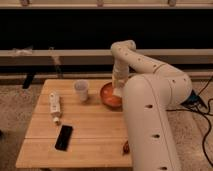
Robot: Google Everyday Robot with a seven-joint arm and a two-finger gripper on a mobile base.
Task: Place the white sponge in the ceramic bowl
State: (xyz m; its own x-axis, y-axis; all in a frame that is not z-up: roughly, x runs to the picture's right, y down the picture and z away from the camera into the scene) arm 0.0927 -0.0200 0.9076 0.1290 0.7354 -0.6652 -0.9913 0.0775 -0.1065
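The ceramic bowl [107,95] is orange and shallow and stands on the wooden table [90,127] at the back, right of the middle. My gripper [118,88] hangs straight down over the bowl's right part, at the end of the white arm. A small off-white patch at its tip, inside the bowl's rim, looks like the white sponge [118,93]. I cannot tell whether it is held or lies in the bowl. The arm hides the bowl's right edge.
A translucent cup [81,90] stands just left of the bowl. A long white labelled tube [54,106] lies at the left. A black phone [64,137] lies at the front left. A small reddish-brown object [125,147] lies at the front, beside my arm.
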